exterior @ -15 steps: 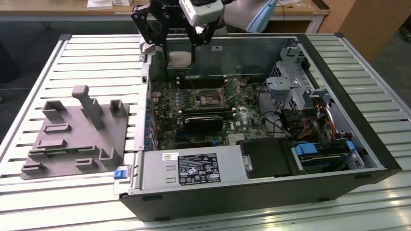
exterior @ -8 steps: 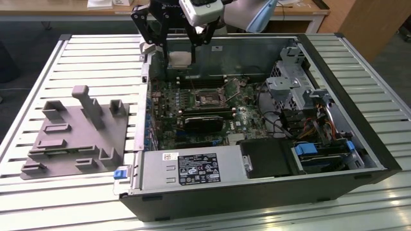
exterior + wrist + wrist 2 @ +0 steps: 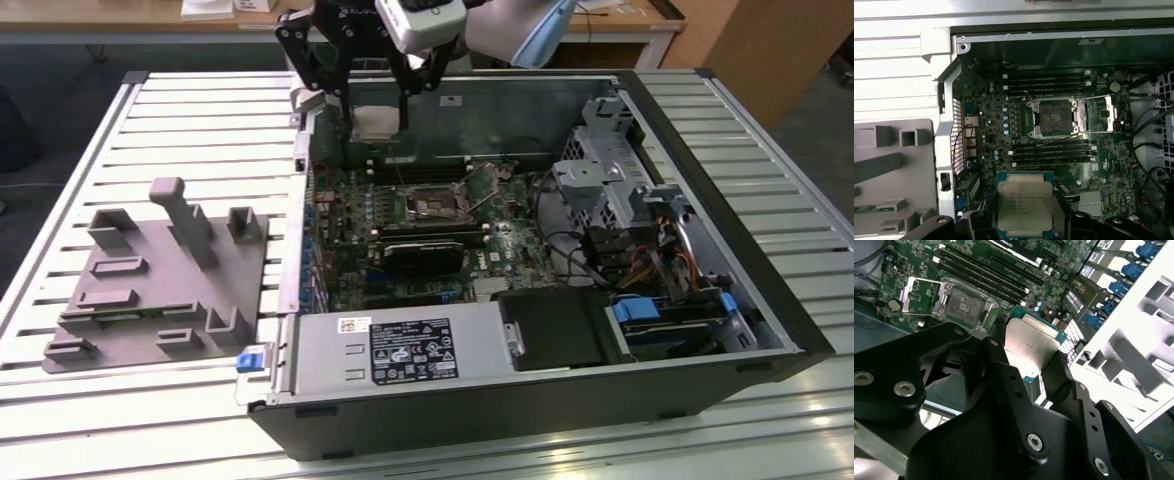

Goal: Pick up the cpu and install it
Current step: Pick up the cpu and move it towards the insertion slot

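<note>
Far on the exterior view's left, grey fixture (image 3: 154, 290) flat on the slatted table (image 3: 80, 150). Next, up over the open computer case (image 3: 534, 410), gripper (image 3: 375, 115) squeezed tight on the cpu (image 3: 375, 125). Shiny square pinched at its edges by black fingers (image 3: 999, 360) in the second wrist view. Further right and lower, open socket (image 3: 434, 207) on the green board (image 3: 521, 245).
</note>
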### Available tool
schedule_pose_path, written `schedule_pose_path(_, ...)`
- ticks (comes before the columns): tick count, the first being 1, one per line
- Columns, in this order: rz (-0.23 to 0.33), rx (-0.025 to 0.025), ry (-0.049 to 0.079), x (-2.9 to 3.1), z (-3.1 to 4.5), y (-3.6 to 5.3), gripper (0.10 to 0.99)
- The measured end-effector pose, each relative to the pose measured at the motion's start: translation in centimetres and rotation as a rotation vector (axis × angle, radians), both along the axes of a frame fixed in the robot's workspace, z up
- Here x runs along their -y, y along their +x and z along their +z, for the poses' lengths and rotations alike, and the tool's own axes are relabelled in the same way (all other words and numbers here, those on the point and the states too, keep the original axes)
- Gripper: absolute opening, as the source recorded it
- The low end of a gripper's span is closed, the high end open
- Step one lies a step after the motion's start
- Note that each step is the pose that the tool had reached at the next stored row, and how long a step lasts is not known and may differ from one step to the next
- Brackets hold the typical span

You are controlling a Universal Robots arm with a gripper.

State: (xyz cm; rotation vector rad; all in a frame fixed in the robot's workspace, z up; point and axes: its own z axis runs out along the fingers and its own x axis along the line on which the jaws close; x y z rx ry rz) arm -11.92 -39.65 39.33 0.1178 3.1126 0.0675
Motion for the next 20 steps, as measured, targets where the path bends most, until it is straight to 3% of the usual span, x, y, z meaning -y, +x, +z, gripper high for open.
schedule_pose_path(4,0.0,0.0,0.0,-0.7,-0.07,0.61,0.537)
schedule_pose_path(9,0.0,0.0,0.0,-2.18,-0.34,1.52,0.537)
schedule_pose_path(15,-0.044,-0.0001,0.0,-2.23,-0.78,1.87,0.537)
schedule_pose_path(20,-0.041,0.0001,0.001,-2.59,-1.31,3.04,0.537)
